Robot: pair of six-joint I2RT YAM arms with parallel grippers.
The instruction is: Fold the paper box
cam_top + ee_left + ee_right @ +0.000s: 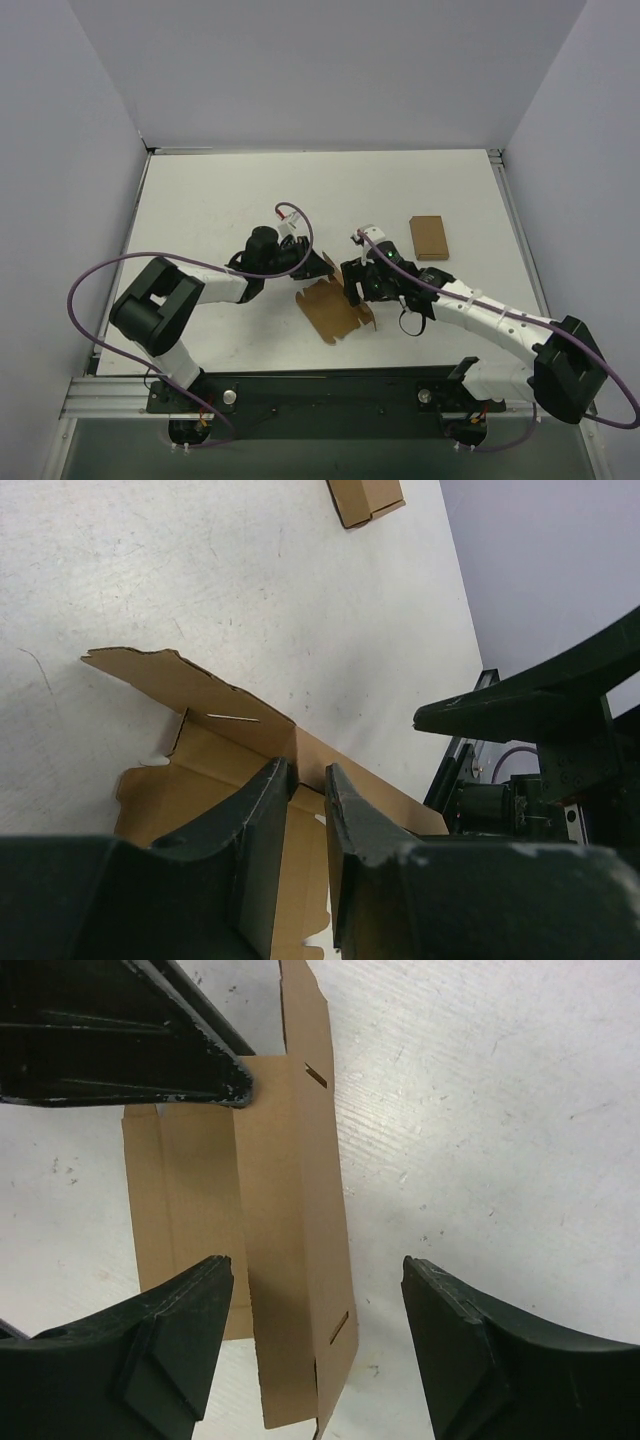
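The paper box (335, 312) lies on the white table (220, 200), just in front of the two arms and roughly midway between them. It is mostly flat, with its creases and slotted flaps showing. One wall along its right edge stands up off the surface.

The left gripper (308, 775) reaches in from the left to that raised edge. Its jaws stand only a narrow way apart, and the wrist view shows the brown card running up between the two fingers (262, 815), so it seems to pinch the wall there (the exact contact is hard to make out).

The right gripper (317, 1265) hangs over the box from the right with its jaws spread wide, one finger on each side of a long panel below it. It grips nothing, and I cannot tell whether the tips touch the card.

A smaller plain cardboard rectangle (428, 237) lies well apart on the table, beyond the right arm.
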